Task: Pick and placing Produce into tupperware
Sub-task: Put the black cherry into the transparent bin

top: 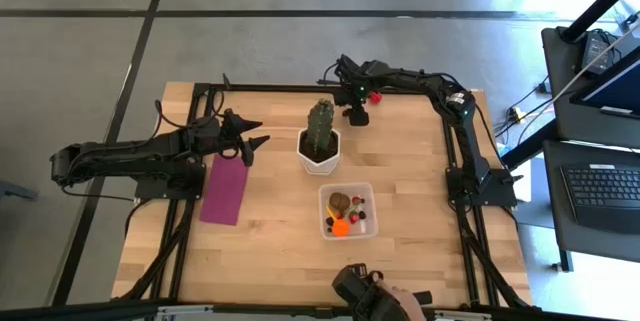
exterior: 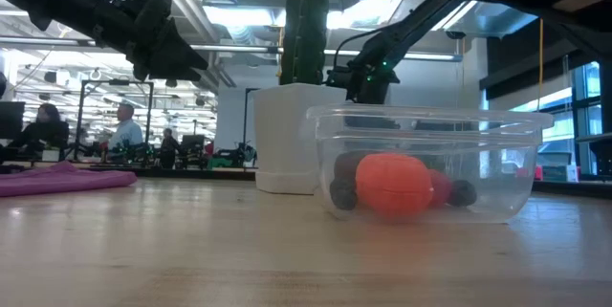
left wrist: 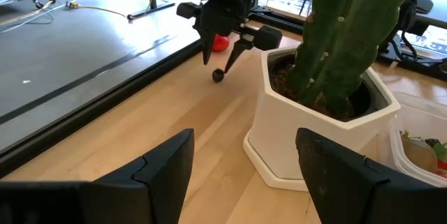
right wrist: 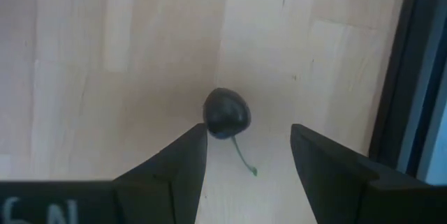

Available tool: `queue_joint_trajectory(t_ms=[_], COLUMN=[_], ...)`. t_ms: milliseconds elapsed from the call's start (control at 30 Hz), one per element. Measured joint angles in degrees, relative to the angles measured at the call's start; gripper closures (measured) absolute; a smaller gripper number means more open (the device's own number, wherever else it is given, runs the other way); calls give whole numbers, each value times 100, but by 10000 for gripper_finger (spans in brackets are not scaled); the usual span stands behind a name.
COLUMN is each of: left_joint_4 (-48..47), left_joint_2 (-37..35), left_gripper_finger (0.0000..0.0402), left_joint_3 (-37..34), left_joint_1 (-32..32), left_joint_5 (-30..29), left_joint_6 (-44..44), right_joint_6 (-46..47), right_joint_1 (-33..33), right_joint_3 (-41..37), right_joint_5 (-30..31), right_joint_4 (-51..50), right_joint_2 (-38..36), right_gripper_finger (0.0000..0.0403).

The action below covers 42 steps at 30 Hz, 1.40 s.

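A small dark cherry (right wrist: 225, 112) with a thin green stem lies on the wood near the table's far edge. My right gripper (right wrist: 248, 137) points down just above it, open, a finger on either side; in the left wrist view the fingertips (left wrist: 207, 58) end short of the cherry (left wrist: 218, 75). A red piece (top: 375, 96) lies just behind that gripper. The clear tupperware (top: 347, 185) stands right of the table's middle and holds several pieces, among them an orange one (exterior: 394, 183). My left gripper (top: 258, 133) waits open above the table's left side, pointing at the cactus.
A green cactus (top: 320, 121) in a white pot (top: 318, 159) stands between the two grippers, just behind the tupperware. A flat magenta rectangle (top: 225, 189) lies at the left. The dark table frame (right wrist: 419, 77) runs close beside the cherry. A person's hand (top: 395, 301) shows at the near edge.
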Motion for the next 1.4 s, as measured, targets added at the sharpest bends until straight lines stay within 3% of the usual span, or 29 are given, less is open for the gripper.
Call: queue_joint_trajectory(t_ms=[600, 1167, 1400], left_joint_4=[1, 2, 2], left_joint_2=[-1, 0, -1], left_gripper_finger=[157, 157, 157], left_joint_3=[0, 0, 0], left_joint_1=[1, 2, 2], left_joint_5=[0, -2, -1], left_joint_6=[-2, 4, 4], right_joint_6=[17, 7, 331], right_joint_1=[-3, -17, -21], right_joint_3=[-4, -4, 0], right_joint_5=[-3, 147, 166], right_joint_4=[38, 33, 20], right_joint_2=[254, 264, 263], right_gripper_finger=[206, 388, 397])
